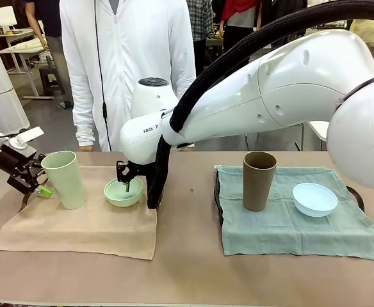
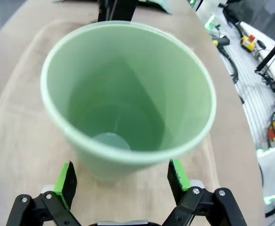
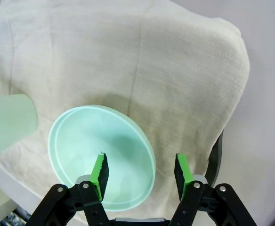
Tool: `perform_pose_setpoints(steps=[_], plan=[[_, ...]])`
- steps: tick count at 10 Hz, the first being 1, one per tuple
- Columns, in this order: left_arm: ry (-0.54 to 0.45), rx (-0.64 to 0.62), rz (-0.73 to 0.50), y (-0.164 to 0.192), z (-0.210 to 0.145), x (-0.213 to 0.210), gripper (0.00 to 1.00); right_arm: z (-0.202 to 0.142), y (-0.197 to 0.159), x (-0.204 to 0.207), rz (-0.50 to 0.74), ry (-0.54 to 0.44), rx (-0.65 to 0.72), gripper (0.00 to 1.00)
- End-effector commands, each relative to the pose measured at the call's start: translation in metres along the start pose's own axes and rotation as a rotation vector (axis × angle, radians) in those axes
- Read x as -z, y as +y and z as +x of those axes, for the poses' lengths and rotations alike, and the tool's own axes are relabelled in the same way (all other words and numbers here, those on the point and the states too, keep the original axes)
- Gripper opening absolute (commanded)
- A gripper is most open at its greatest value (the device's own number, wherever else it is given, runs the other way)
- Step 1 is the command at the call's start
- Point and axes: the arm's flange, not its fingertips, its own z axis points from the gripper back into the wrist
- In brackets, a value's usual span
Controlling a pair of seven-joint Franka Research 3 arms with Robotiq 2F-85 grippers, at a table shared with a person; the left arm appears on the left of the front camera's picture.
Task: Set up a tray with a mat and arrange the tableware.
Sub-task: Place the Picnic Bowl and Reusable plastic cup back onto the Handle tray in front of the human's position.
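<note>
A pale green cup (image 1: 66, 179) stands upright on the beige mat (image 1: 78, 224) at the left. My left gripper (image 1: 40, 187) is beside the cup's left side. In the left wrist view the left gripper (image 2: 121, 176) is open, with its green pads (image 2: 66, 180) flanking the base of the pale green cup (image 2: 128, 89). A mint green bowl (image 1: 123, 192) sits on the same mat. My right gripper (image 3: 140, 172) is open over the mint bowl (image 3: 100, 155), one finger inside the rim and one outside. The brown cup (image 1: 259, 181) and light blue bowl (image 1: 314, 199) rest on the grey-green mat (image 1: 289, 230).
A person in a white jacket (image 1: 129, 64) stands at the far side of the table. Black tray rims peek out from under the beige mat (image 3: 215, 155) and the grey-green mat (image 1: 217, 192). My right arm (image 1: 270, 89) reaches across the middle of the table.
</note>
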Motion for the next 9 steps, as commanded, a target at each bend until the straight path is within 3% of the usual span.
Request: perform_pose_setpoints(steps=[1,3,4,7,9], plan=[[0.005,-0.066,-0.027,0.008,-0.008,-0.017,1.0,-0.013,-0.004,-0.012,0.007,-0.006,-0.005,0.6],[0.012,-0.094,-0.002,0.004,-0.011,-0.042,1.0,-0.026,-0.009,-0.031,-0.028,-0.002,-0.004,0.6],[0.07,-0.124,0.04,-0.005,0.001,-0.065,1.0,-0.035,-0.011,-0.047,-0.078,0.015,0.011,0.6],[0.346,-0.335,0.131,-0.051,0.083,-0.125,1.0,-0.062,-0.018,-0.103,-0.254,0.065,0.107,0.6],[0.447,-0.544,0.227,-0.07,0.123,-0.119,1.0,-0.074,-0.019,-0.138,-0.317,0.094,0.151,0.6]])
